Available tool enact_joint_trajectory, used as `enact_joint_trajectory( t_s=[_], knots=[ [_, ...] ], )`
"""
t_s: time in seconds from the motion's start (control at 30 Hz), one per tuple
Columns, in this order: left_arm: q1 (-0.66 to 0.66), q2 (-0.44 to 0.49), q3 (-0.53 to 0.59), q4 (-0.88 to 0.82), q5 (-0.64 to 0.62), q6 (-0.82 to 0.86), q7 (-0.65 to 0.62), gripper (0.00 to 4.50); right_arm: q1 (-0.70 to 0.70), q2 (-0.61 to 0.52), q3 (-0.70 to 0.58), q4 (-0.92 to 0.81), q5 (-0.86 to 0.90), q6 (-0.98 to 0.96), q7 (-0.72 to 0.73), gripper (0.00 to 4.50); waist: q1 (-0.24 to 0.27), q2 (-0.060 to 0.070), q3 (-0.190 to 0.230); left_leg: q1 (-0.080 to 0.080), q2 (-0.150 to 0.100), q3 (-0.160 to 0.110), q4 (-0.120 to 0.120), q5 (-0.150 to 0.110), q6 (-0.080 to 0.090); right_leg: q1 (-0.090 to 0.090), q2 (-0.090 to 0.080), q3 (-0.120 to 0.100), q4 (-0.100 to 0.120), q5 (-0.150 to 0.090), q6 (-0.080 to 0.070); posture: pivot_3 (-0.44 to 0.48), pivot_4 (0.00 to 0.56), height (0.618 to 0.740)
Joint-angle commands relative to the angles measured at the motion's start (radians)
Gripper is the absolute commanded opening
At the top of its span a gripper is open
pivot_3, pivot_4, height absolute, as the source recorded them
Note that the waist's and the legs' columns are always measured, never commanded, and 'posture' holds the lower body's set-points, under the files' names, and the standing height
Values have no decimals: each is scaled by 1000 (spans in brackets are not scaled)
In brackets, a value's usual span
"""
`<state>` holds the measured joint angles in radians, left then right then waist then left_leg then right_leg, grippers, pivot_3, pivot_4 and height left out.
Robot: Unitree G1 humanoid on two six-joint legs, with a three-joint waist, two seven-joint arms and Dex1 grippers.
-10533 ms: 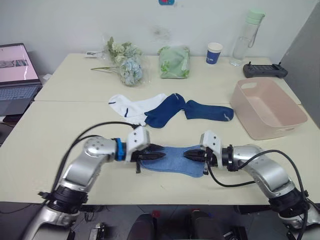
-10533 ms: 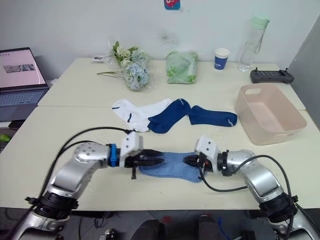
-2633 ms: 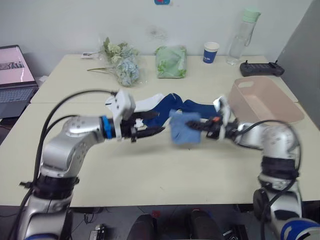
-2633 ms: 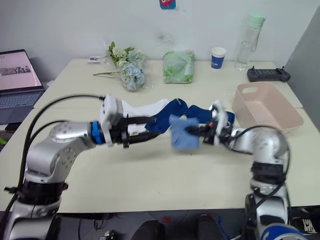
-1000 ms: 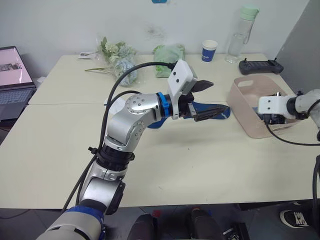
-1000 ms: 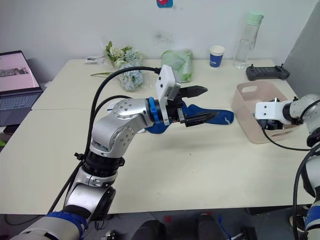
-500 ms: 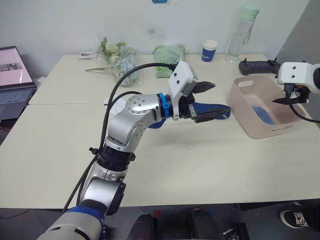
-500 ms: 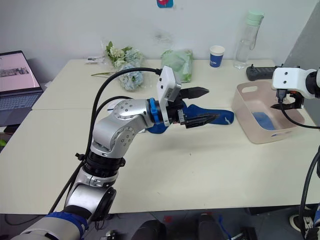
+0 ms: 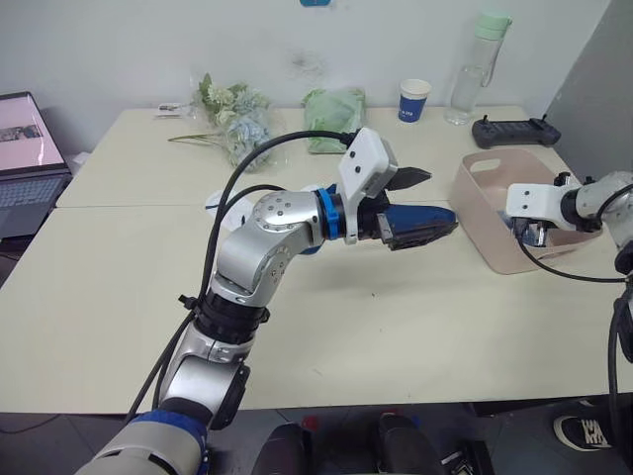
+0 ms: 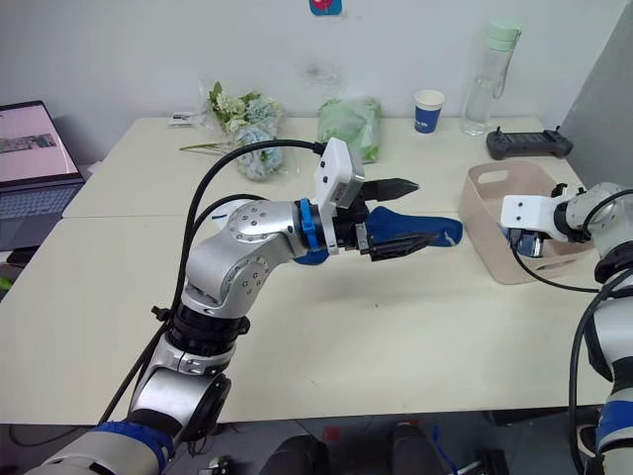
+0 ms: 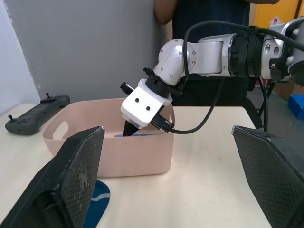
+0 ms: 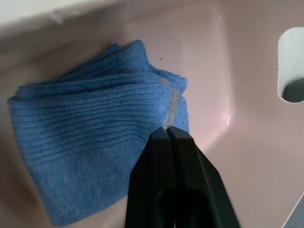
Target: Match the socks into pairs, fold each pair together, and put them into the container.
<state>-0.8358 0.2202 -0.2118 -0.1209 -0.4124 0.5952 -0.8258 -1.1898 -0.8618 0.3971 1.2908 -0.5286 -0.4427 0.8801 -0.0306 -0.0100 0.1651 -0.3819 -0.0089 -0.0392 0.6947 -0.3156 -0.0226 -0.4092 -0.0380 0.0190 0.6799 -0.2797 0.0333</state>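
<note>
1. The container (image 9: 509,233) is a pale pink rectangular tub with rounded corners, sloping walls and a handle cut-out in its end wall. It stands upright on the bench.
2. The light blue socks (image 12: 95,123) lie folded together in a bundle on the floor of the container, ribbed knit upward, with a grey band at the cuff. They rest near one rounded corner of the container.
3. A dark navy sock (image 10: 420,230) lies flat on the bench beside the container, its toe end, marked with a pale curved line, pointing towards the container.
4. A white sock (image 9: 220,201) lies farther from the container than the navy one, mostly hidden.
</note>
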Motion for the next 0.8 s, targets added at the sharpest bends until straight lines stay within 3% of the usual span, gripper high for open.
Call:
enact_joint_trajectory(
  t_s=[0.03,0.27,0.4,0.53,0.67,0.8],
  knots=[
    [-8,2,-3,-55,-3,5,11,4500,-7,-9,-12,4,-2,8,-44,30,0,0,0,0,0,0,0,0,0,0,0,0,0,0,0,0,150,740],
    [5,32,17,-55,-1,6,19,4500,-140,-68,-30,-21,-6,-23,-124,30,-1,1,0,0,0,0,0,0,0,0,0,0,0,0,0,0,150,740],
    [30,78,71,-43,17,-26,44,4500,-224,-56,-128,-62,102,-35,-138,191,-3,1,0,0,0,0,-1,0,0,0,0,0,0,0,0,0,150,740],
    [111,159,132,-35,78,-82,104,4500,-157,57,-329,-243,374,100,-31,1235,-14,1,0,1,1,0,-1,0,0,0,1,0,1,0,0,0,150,740],
    [235,218,200,-76,110,-105,165,4500,135,174,-433,-781,584,446,-33,2696,-1,0,-1,0,2,-4,0,0,0,1,1,-3,0,0,0,0,150,740],
    [401,251,255,-124,136,-136,218,4500,424,301,-467,-1236,653,734,-185,4006,16,1,-1,-6,1,-7,1,0,0,-3,0,-5,1,0,0,0,150,740]
  ],
)
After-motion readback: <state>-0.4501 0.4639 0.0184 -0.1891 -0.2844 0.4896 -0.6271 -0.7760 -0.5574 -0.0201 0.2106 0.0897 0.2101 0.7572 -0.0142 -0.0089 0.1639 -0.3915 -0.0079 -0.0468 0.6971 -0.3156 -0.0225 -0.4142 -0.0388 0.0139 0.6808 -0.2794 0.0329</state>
